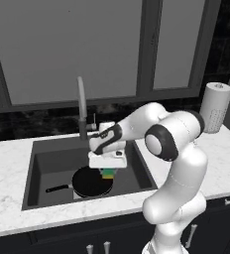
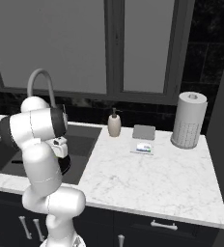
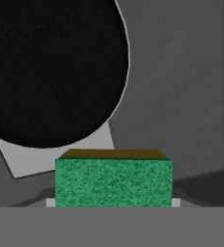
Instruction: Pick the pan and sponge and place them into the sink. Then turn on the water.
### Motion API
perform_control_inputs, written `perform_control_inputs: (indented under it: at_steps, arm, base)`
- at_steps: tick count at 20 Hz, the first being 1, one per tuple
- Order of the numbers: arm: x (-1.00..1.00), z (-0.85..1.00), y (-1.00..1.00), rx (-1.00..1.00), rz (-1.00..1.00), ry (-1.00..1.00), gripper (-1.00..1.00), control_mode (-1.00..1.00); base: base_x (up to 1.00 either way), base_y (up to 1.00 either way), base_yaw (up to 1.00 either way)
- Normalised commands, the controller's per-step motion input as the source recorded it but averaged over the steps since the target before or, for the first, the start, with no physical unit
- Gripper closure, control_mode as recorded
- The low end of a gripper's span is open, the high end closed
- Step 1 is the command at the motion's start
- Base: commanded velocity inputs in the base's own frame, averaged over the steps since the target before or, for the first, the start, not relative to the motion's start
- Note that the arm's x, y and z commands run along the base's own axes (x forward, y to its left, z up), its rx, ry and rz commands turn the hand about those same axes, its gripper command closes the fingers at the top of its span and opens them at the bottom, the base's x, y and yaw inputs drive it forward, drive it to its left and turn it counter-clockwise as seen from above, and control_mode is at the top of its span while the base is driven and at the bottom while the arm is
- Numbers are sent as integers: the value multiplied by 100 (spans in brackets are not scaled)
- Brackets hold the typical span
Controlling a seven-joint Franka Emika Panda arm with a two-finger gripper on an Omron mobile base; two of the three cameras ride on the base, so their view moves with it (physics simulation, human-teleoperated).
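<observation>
The black pan (image 1: 89, 182) lies flat on the bottom of the sink (image 1: 47, 161), its thin handle pointing left. My gripper (image 1: 107, 171) hangs inside the basin just above the pan's right rim, pointing down. It is shut on the sponge (image 1: 107, 174), green with a yellow edge. In the hand view the sponge (image 3: 114, 183) sits between the fingers at the bottom, its green face toward the camera. The pan (image 3: 51, 67) shows beyond it at the upper left, over the sink's lighter patch (image 3: 61, 157). The grey gooseneck faucet (image 1: 81, 101) stands behind the sink; no water runs.
On the marble counter right of the sink stand a soap dispenser bottle (image 2: 114, 124), a small grey block (image 2: 144, 131), a flat white item (image 2: 144, 147) and a paper towel roll (image 2: 188, 120). A window wall runs behind the counter.
</observation>
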Motion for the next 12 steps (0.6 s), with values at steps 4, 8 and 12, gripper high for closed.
perform_control_inputs:
  at_steps: [4,8,12]
  arm:
    - [19,-17,18,-3,0,-11,100,-100]
    - [25,-19,18,-2,0,-11,100,-100]
    - [29,-39,3,-1,0,-3,100,-100]
  base:
    - [0,0,0]
    - [0,0,0]
    - [0,0,0]
